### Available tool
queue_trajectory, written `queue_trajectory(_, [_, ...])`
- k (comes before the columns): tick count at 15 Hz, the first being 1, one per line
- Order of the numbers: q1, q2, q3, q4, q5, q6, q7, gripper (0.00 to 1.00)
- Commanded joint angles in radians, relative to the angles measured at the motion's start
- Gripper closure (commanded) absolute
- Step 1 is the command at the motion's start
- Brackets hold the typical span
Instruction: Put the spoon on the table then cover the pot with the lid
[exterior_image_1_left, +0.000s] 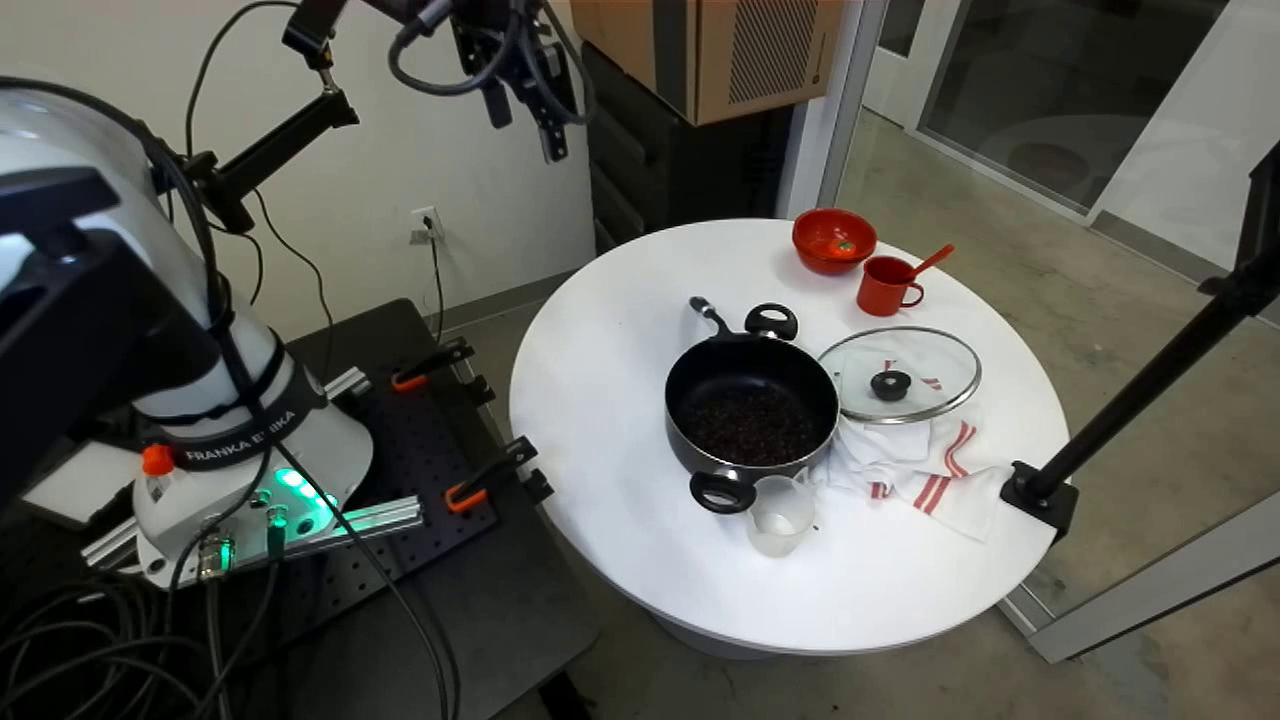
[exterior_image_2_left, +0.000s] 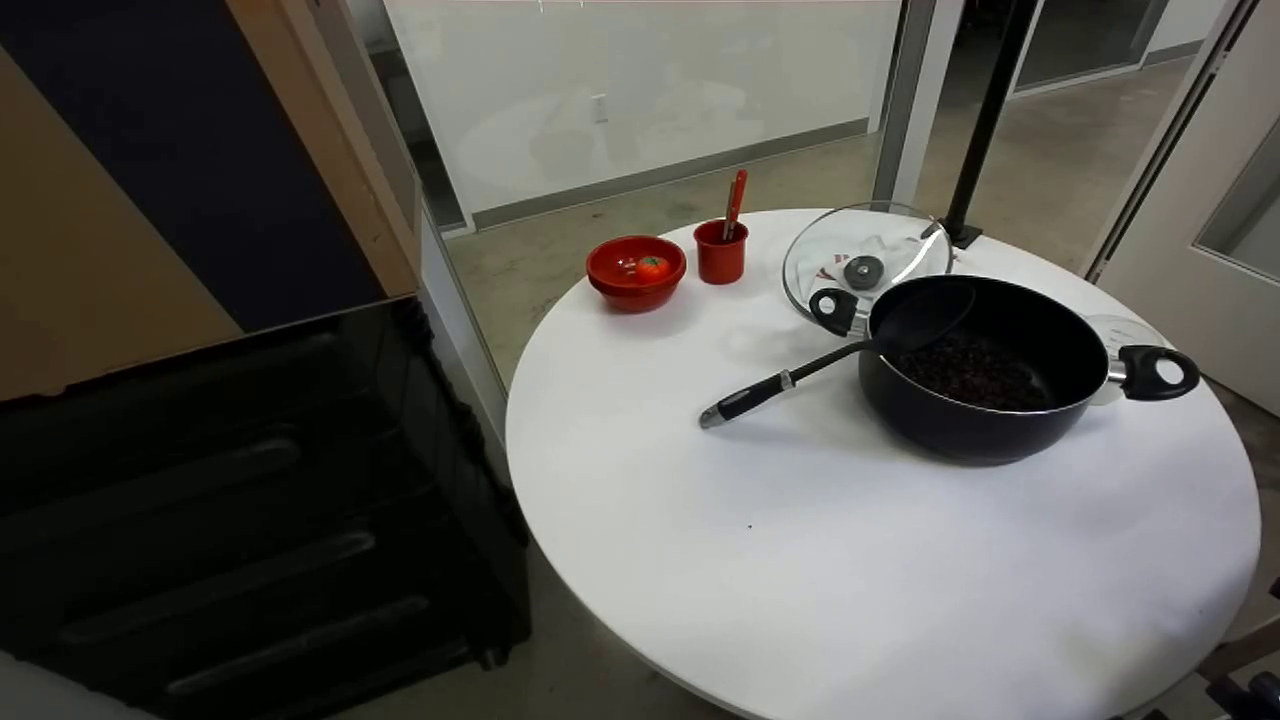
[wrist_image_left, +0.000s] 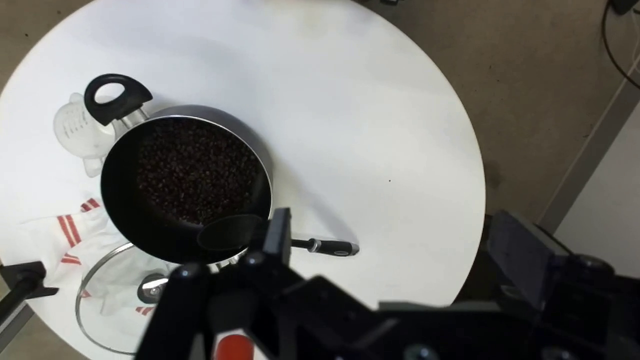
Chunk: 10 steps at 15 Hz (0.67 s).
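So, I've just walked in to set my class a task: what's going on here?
The robot's open gripper hangs higher than the table, holding nothing. The spoon rests on the rim of the uncovered pot, its handle sticking out. The lid sits beside the pot, partly over a towel. Neither job, spoon on table or lid on pot, is done yet.
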<state>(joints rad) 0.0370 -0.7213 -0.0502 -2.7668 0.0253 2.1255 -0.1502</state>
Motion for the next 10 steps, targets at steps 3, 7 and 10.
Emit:
queue_trajectory(3, [0.002, 0.366, 0.031, 0.162, -0.054, 0.059, -0.014, 0.00])
queue_trajectory(7, [-0.001, 0.598, 0.062, 0.345, -0.095, 0.049, 0.012, 0.00])
queue_trajectory(10, [-0.002, 0.732, 0.074, 0.487, -0.129, 0.036, 0.018, 0.00])
